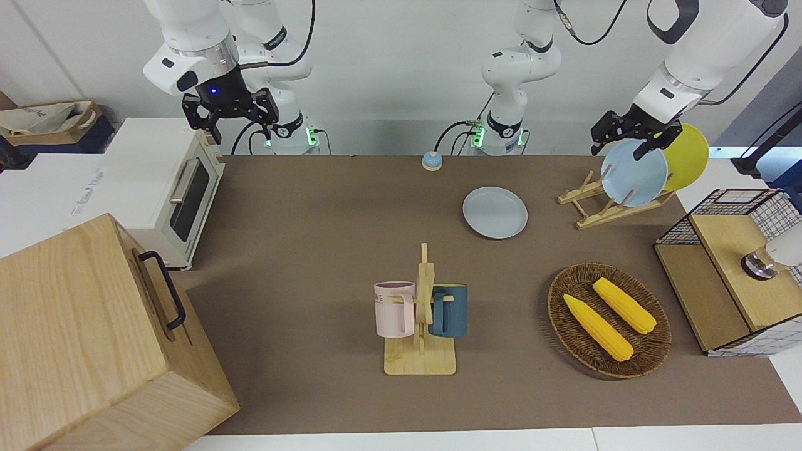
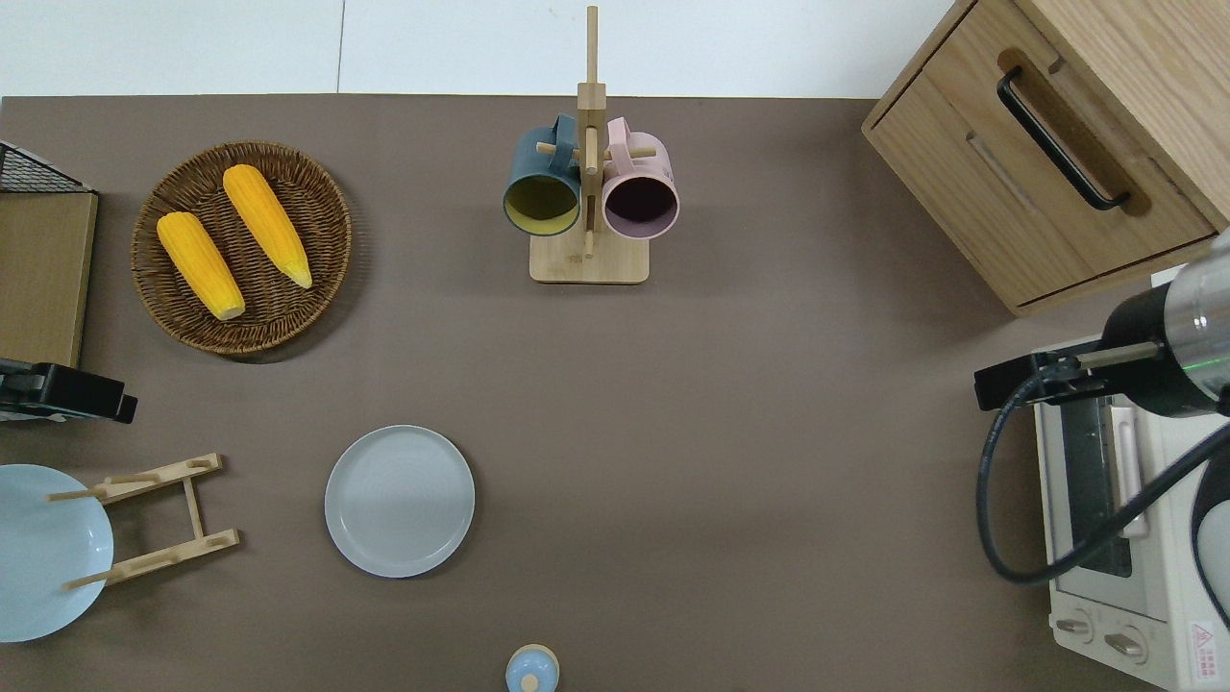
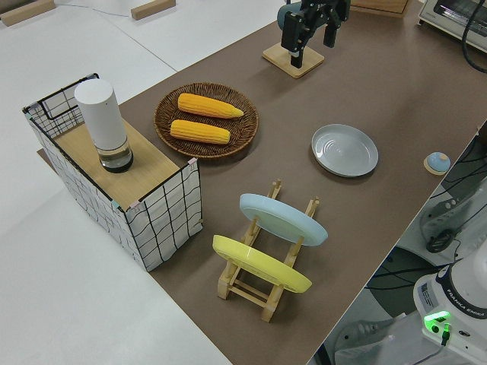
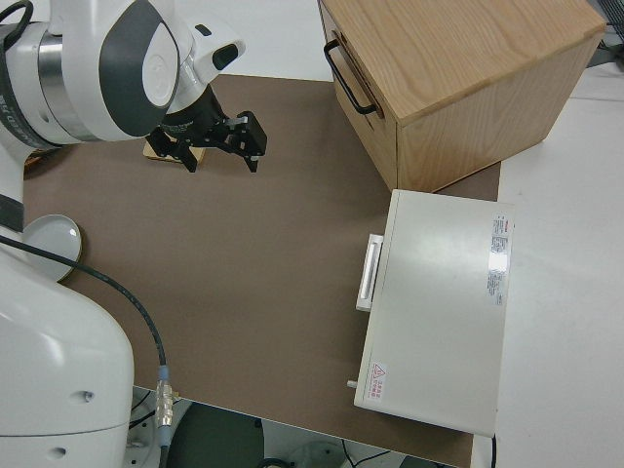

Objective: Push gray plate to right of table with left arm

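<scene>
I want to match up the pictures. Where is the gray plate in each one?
Front view: the gray plate lies flat right of center, between the bell and the plate rack.
Overhead view: lower part, left of center, beside the rack.
Left side view: right of center, near the bell.
Right side view: only its edge shows at the picture's left border.
Shared landmark: the little blue bell, except in the right side view.

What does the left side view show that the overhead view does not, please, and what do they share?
Only the left side view shows the yellow plate in the plate rack and the white cylinder on the wire-sided box. Only the overhead view shows the wooden cabinet and both mugs. Both show the gray plate, the corn basket and the left gripper.
</scene>
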`<control>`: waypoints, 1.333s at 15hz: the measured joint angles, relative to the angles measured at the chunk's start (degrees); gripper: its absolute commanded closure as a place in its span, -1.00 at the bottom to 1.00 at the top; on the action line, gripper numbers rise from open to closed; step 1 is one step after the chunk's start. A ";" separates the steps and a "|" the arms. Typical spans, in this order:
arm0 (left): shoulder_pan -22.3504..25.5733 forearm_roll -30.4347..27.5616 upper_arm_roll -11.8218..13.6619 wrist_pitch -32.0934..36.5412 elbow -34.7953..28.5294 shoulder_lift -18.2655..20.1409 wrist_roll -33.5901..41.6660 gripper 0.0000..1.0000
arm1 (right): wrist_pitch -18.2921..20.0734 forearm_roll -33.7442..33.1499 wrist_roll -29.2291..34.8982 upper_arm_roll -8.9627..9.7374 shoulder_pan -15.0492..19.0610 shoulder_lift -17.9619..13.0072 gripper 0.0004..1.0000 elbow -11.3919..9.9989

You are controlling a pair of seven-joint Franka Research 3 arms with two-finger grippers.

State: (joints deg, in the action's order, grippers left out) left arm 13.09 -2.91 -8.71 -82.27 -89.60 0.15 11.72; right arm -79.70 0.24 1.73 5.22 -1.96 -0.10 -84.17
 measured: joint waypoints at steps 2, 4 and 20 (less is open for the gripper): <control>-0.02 0.56 -0.13 -0.01 0.05 0.00 0.00 -0.99 | 0.00 0.00 0.00 0.00 0.00 0.00 -0.97 0.00; -0.07 1.37 -0.56 -0.01 0.05 -0.01 0.00 -0.98 | 0.00 0.00 0.00 0.00 0.00 0.00 -0.97 0.00; -0.03 1.59 -0.69 0.03 0.05 -0.29 0.00 -0.98 | 0.00 0.00 0.00 0.00 0.00 0.00 -0.97 0.00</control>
State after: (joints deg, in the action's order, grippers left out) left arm 13.06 -1.32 -9.41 -82.24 -89.55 -0.14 11.71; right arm -79.70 0.24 1.73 5.22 -1.96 -0.10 -84.17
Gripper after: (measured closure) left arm 0.004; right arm 0.013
